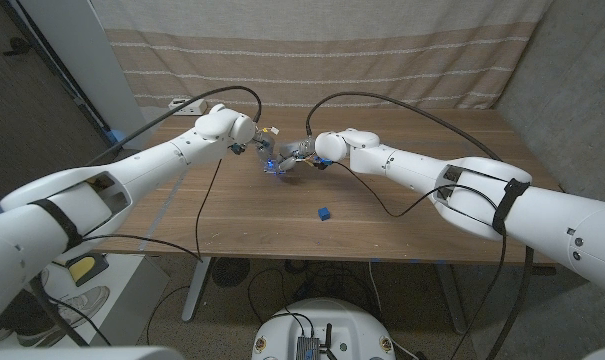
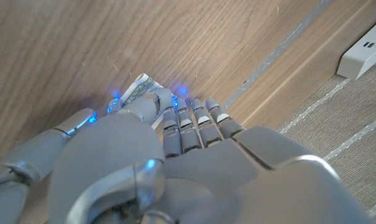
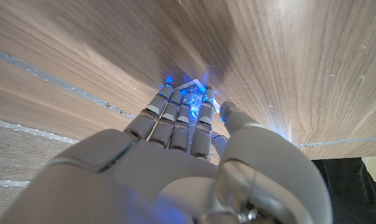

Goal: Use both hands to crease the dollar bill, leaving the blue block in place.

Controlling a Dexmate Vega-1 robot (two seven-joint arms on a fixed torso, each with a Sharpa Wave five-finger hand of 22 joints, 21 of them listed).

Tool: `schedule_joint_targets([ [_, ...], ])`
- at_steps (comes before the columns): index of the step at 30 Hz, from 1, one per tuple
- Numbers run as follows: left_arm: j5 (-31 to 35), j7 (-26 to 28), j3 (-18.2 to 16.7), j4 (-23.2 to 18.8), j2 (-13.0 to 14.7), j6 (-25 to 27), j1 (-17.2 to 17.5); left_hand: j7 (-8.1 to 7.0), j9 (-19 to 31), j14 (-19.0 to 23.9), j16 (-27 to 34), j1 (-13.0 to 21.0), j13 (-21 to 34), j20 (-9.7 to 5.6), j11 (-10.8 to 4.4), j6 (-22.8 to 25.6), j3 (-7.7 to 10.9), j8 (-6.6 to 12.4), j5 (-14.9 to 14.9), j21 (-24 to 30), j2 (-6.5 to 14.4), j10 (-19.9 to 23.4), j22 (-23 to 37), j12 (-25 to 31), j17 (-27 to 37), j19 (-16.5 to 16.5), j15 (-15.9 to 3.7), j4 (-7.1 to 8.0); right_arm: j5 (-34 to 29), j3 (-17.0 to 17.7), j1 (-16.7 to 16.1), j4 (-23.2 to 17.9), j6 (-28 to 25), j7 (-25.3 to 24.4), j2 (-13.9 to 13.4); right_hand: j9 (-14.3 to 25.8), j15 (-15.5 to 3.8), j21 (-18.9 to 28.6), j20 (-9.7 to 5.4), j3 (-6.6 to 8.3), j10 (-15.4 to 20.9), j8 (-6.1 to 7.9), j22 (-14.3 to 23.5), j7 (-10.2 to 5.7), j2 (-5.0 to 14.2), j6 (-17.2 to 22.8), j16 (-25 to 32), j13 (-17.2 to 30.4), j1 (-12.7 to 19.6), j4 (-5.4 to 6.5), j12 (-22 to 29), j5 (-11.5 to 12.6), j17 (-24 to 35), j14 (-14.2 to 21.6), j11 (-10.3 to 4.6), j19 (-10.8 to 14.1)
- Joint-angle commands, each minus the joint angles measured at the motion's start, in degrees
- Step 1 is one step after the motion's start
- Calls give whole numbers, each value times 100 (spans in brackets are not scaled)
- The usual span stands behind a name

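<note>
The dollar bill (image 1: 278, 167) lies crumpled on the wooden table (image 1: 402, 220) at its far middle, between my two hands. My left hand (image 1: 254, 138) reaches it from the left, and the bill (image 2: 137, 91) shows folded under the fingertips (image 2: 165, 99) of that hand (image 2: 175, 149). My right hand (image 1: 298, 152) meets it from the right. In the right wrist view the fingertips (image 3: 183, 99) of this hand (image 3: 175, 155) press on the bill (image 3: 194, 86), most of which is hidden. The small blue block (image 1: 323, 213) sits apart, nearer the table's front edge.
A white power strip (image 1: 185, 103) (image 2: 365, 42) lies at the table's back left edge. Black cables (image 1: 207, 200) trail over the table from both arms. A striped curtain (image 1: 322, 50) hangs behind.
</note>
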Motion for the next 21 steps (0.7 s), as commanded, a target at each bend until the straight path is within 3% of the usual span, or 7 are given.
schedule_joint_targets([
  [1,-42,12,-62,-195,111,42,77,4,12,36,-18,-57,18,-17,17,-21,-18,22,46,33,15,16,-7,22,13,60,-6,2,-25,13,-17,-57,-37,5,-23,5,6,-5,-12,11,77,-17,14,-2,-3,43,10,16,44,-19,13,-24,5,38,19,28],
  [5,-61,156,-165,-398,220,37,169,-10,11,13,-38,-81,16,-2,-25,-27,-17,21,54,32,26,12,-8,17,10,50,-15,-1,-23,19,-25,-85,-46,12,-34,5,4,-9,-9,12,73,-21,14,-2,-3,44,7,16,45,-20,7,-23,5,38,20,28],
  [13,-288,440,-492,-783,429,-7,412,-55,7,40,-41,-159,13,311,-42,19,-4,43,82,31,65,24,-6,15,16,23,-61,-8,-33,23,-41,-135,-98,27,-48,6,2,-17,-9,16,79,-27,14,8,-3,47,4,17,54,-28,0,-22,6,40,11,33],
  [21,-526,954,-888,-1159,655,-35,747,-49,5,0,-40,-281,14,434,-19,-52,-47,16,70,32,101,-26,-4,-7,50,9,-42,82,-60,20,-63,-221,-122,22,-79,7,2,-23,-8,12,70,-34,14,-9,0,40,-4,17,48,-20,-9,-23,11,18,-8,36],
])
